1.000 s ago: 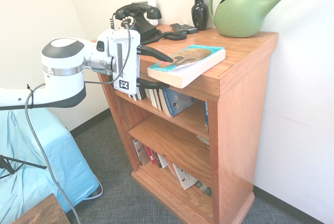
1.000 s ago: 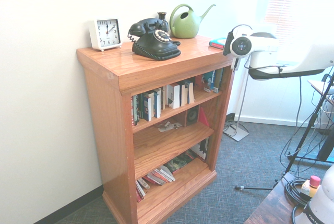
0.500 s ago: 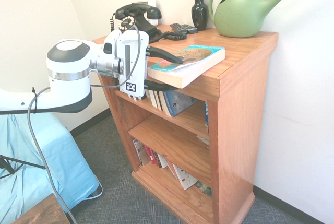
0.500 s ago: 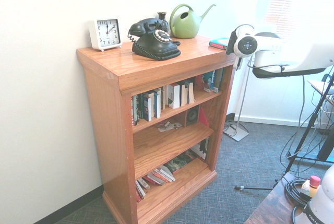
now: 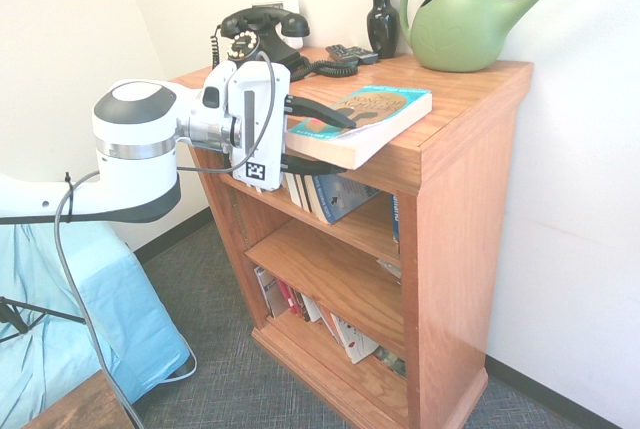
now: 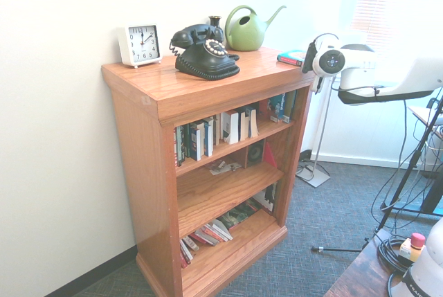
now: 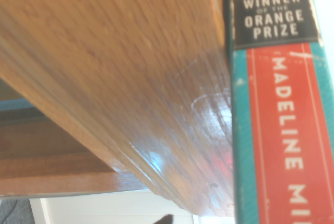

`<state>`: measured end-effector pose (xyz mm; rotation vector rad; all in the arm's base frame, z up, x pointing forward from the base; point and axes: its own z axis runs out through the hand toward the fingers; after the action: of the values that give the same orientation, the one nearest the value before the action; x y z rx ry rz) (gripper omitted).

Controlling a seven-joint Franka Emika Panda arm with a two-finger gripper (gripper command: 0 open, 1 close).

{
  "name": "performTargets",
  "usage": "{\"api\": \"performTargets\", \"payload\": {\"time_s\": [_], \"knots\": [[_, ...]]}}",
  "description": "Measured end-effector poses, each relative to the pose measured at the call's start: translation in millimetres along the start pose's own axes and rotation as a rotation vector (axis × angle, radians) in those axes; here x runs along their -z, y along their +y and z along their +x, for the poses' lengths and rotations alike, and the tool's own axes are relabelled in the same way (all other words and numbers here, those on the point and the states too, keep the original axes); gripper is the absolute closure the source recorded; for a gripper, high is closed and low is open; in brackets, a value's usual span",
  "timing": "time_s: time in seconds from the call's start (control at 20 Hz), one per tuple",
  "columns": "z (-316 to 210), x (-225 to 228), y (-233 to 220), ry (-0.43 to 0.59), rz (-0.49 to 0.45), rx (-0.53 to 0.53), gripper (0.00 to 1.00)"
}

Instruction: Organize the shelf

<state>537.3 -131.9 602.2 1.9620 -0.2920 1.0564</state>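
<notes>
The shelf (image 5: 450, 169) stands against the wall, its top tier packed with upright books (image 6: 214, 133), a few more leaning or lying in the two tiers below. On its top lies a teal paperback (image 5: 360, 121) jutting over the front edge. The pincer (image 5: 318, 137) is spread wide, one finger above and one below that book's overhanging end.

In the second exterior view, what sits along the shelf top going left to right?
White clock → black telephone → dark vase, mostly hidden behind the phone → green watering can → teal book at the right edge of the shelf → gripper, open around the book's overhanging end.
</notes>
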Motion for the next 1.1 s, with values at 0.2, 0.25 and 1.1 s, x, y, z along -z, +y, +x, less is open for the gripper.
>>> {"api": "performTargets", "payload": {"time_s": [0.2, 0.25, 1.1], "knots": [[1.9, 0.6, 1.5, 0.004, -0.002, -0.006, 1.0], [2.4, 0.9, 2.2, 0.005, -0.002, -0.007, 1.0], [17.0, 8.5, 7.3, -0.009, 0.021, -0.053, 1.0]]}}
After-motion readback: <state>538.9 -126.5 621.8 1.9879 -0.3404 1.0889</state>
